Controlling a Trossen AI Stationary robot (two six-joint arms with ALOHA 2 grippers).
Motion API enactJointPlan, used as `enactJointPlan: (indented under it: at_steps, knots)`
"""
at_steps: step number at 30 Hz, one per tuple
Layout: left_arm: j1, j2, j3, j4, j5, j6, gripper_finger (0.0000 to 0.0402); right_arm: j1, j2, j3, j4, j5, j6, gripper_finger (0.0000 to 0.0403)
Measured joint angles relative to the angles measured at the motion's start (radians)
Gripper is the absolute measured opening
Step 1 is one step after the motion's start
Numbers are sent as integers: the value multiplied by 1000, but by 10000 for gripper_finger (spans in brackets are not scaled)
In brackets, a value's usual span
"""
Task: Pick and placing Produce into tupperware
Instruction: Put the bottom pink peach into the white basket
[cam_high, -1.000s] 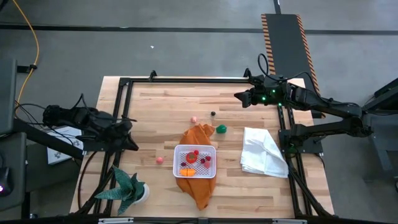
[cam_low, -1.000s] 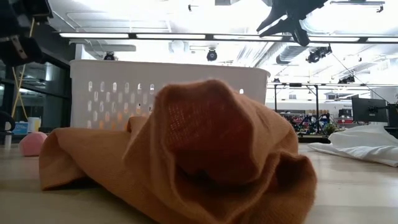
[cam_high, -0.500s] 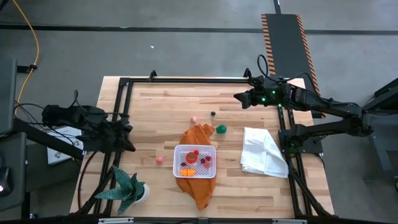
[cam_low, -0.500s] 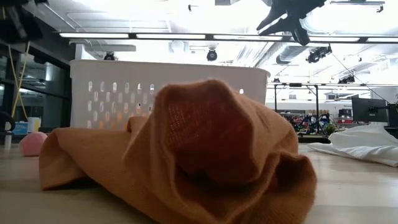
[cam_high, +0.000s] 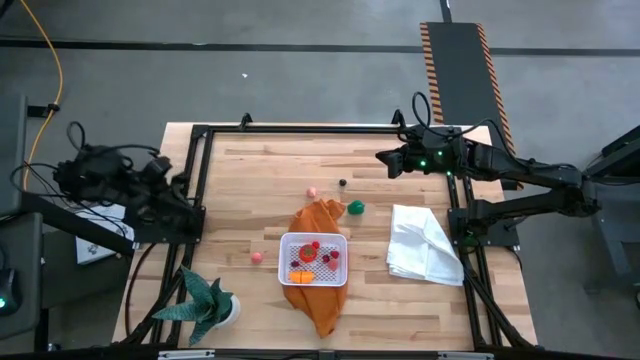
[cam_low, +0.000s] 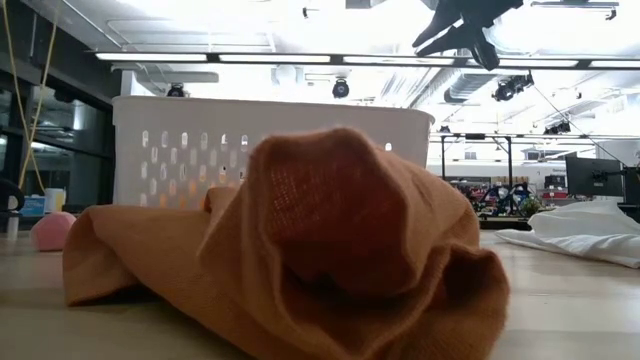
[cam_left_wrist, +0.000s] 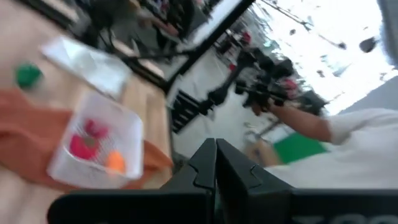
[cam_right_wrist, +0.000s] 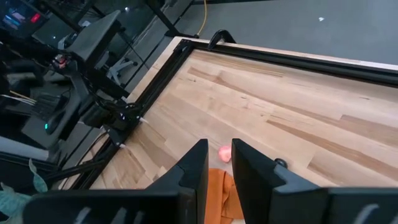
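Bench: pale wooden plank bench (cam_high: 260, 180) inside a black metal frame.
Container: small white square plastic tupperware with rounded corners (cam_high: 314, 259), near bench centre, sitting on a crumpled orange cloth (cam_high: 320, 300); also seen in left wrist view (cam_left_wrist: 99, 146).
Produce inside: red piece (cam_high: 308, 251), orange piece (cam_high: 301, 276), dark reddish bits (cam_high: 330, 259).
Produce outside: pink ball (cam_high: 257, 257) just left of the container; second pink piece (cam_high: 312, 191), small dark piece (cam_high: 342, 183) and green piece (cam_high: 355, 207) beyond the cloth's far end, all loose on the wood.
Left hand: (cam_left_wrist: 215, 163) fingers pressed together, nothing between them; arm drawn back over the left edge of the frame (cam_high: 150, 195), well apart from the container.
Right hand: (cam_high: 383, 156) raised over the far right corner, fingers slightly apart, holding nothing; the pink piece is visible between them below (cam_right_wrist: 224, 152).
Other: rumpled white cloth (cam_high: 424, 244) on the right side; green spiky potted plant (cam_high: 205, 303) at near left corner.
Low view: orange cloth (cam_low: 300, 240) fills the foreground, white container wall (cam_low: 270, 140) behind it.
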Motion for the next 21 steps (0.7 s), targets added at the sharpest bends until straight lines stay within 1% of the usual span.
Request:
enactJointPlan:
  at_steps: [3, 7, 14, 17, 19, 21]
  knots:
    - [0, 58, 57, 10, -54, 120, 0, 0, 0, 0, 0, 0, -8, 62]
    - [0, 138, 127, 84, -67, 265, 1, 0, 0, 0, -1, 0, -11, 62]
    - [0, 239, 192, 193, -71, 401, 1, 0, 0, 0, -2, 0, -33, 62]
    - [0, 287, 250, 129, -70, 437, 0, 0, 0, 0, -6, 0, -37, 62]
    - [0, 328, 317, 1, -79, 488, 0, 0, 0, 0, -7, 0, -45, 62]
    - [-1, 381, 398, -151, -123, 507, 0, 0, 0, 0, -8, 0, -45, 62]
